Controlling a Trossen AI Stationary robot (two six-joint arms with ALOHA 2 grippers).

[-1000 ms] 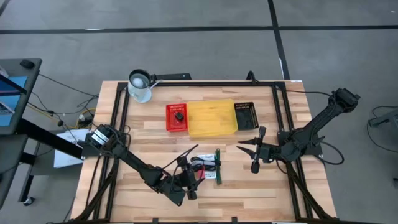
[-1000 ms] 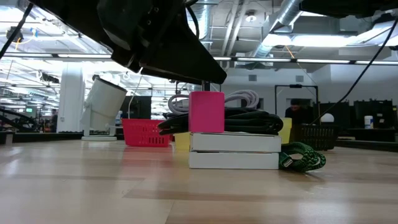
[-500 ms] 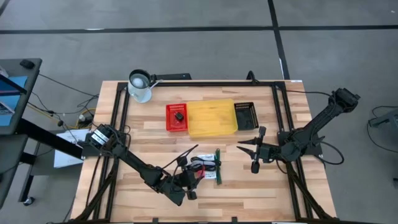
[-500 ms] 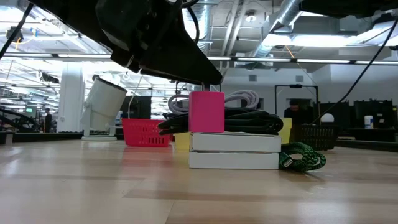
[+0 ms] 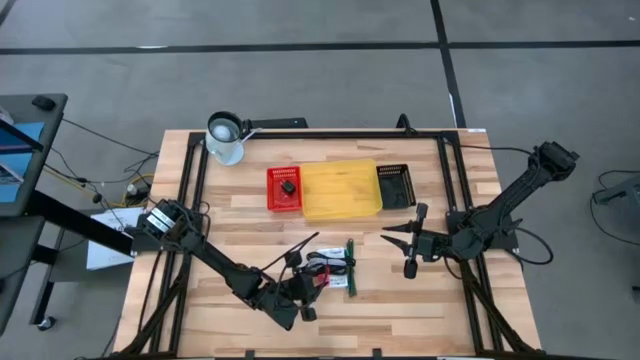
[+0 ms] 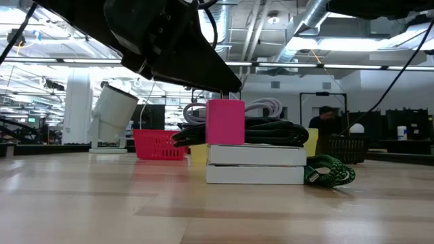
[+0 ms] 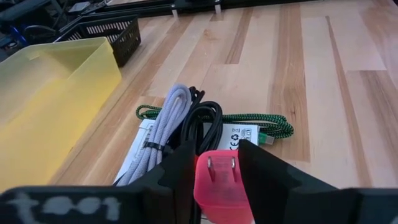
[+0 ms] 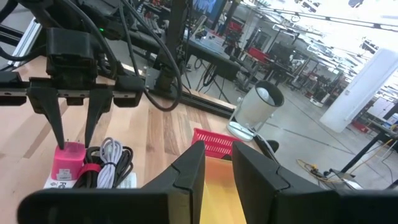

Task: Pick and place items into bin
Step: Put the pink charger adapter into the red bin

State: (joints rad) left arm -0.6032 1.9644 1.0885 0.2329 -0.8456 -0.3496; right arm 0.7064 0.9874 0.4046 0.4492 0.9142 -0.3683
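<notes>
A pile of items [image 5: 330, 270] lies near the table's near edge: a pink charger plug [image 7: 219, 180] with its prongs up, coiled black cable [image 7: 205, 121], grey cable [image 7: 165, 121], green braided cable [image 7: 273, 127] and a flat white printed packet [image 6: 255, 164] under them. My left gripper [image 7: 217, 163] is open above the pile, one finger on each side of the pink plug [image 8: 68, 158]. My right gripper [image 5: 403, 250] waits open to the right of the pile. A small black piece [image 5: 287, 186] lies in the red basket [image 5: 272, 190]. My left gripper comes at the pink plug's prong end [image 7: 219, 167] from above, slanting from the table's near-left. Its fingers [image 8: 60, 134] flank that upper end closely; I cannot tell whether they touch it. The plug rests on the white packet.
A yellow bin [image 5: 340, 190] stands between the red basket and a black basket [image 5: 396, 186] at mid-table. A white lamp [image 5: 225, 138] stands at the far left corner. Bare wood lies to the left and right of the pile.
</notes>
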